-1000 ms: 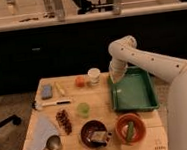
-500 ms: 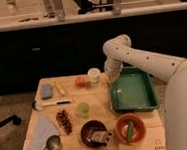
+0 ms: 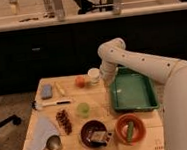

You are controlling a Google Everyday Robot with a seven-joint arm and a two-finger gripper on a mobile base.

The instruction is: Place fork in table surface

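Note:
The table surface (image 3: 71, 97) is a light tan wooden top crowded with items. My gripper (image 3: 106, 81) hangs from the white arm's wrist, low over the far left corner of the green tray (image 3: 135, 91) and just right of a white cup (image 3: 93, 75). It is shut. The fork does not show anywhere in this view, and I cannot tell whether anything is held.
On the table lie a red fruit (image 3: 79, 81), a blue sponge (image 3: 47, 90), a black-handled utensil (image 3: 51, 103), a green cup (image 3: 82, 109), a cloth (image 3: 40, 135), a dark bowl (image 3: 93, 134) and an orange bowl (image 3: 129, 129). A dark counter stands behind.
The arm has swung left, carrying the gripper from over the tray's far edge to its left far corner, closer to the white cup.

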